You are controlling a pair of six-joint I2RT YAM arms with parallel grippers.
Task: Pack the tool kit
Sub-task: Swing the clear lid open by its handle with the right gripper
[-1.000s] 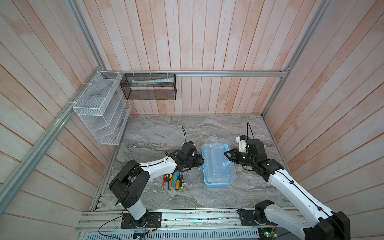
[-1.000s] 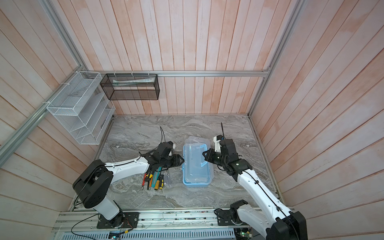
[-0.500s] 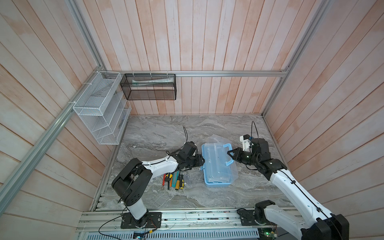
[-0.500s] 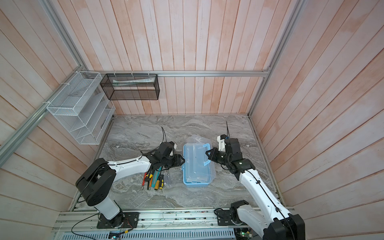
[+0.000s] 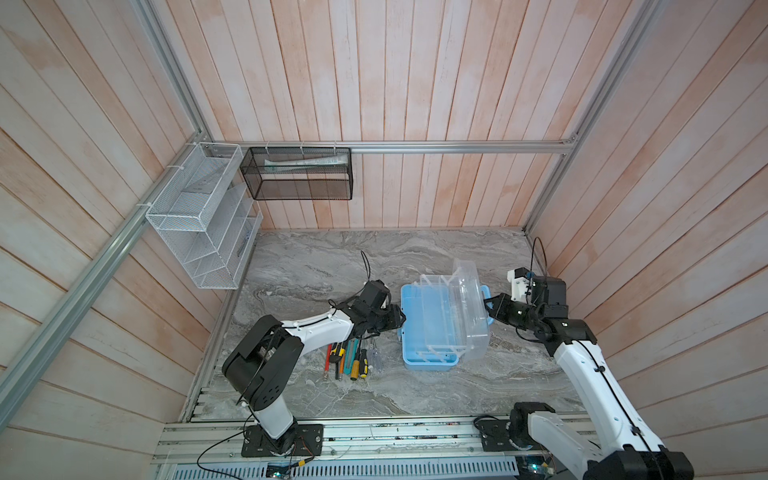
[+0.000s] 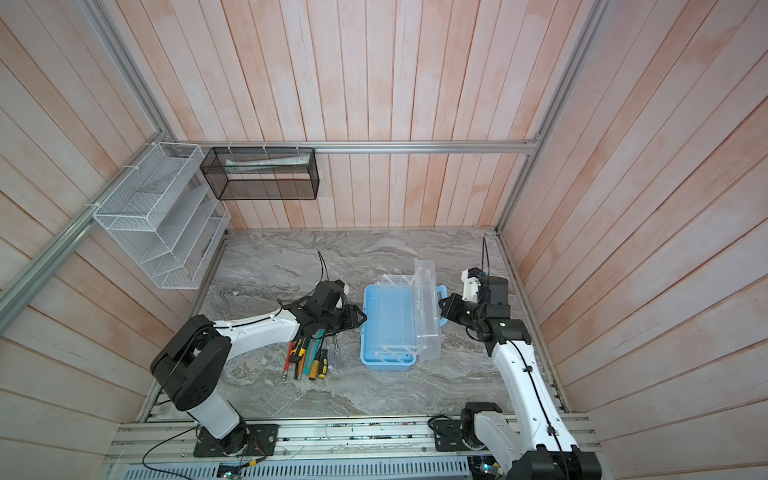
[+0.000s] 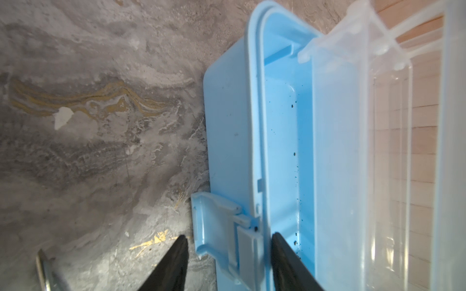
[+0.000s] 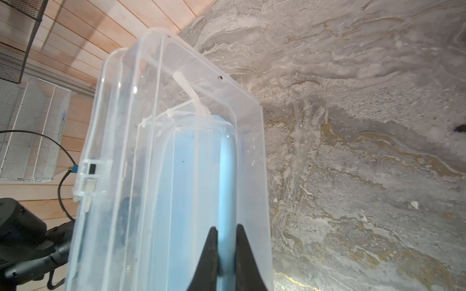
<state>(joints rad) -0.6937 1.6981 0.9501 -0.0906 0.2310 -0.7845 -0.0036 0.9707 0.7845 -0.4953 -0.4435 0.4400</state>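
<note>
Clenching the blue handle in the right gripper to prop the clear lid above the blue box on the table; straddling its latch with the left gripper, jaws parted. Liable to slam shut on any slip of that pinch.

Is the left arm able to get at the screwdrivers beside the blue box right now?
Probably yes: the screwdrivers lie in the open close by the left gripper, whose open jaws straddle the latch.

Parted jaws straddle the latch on the blue box.
</note>
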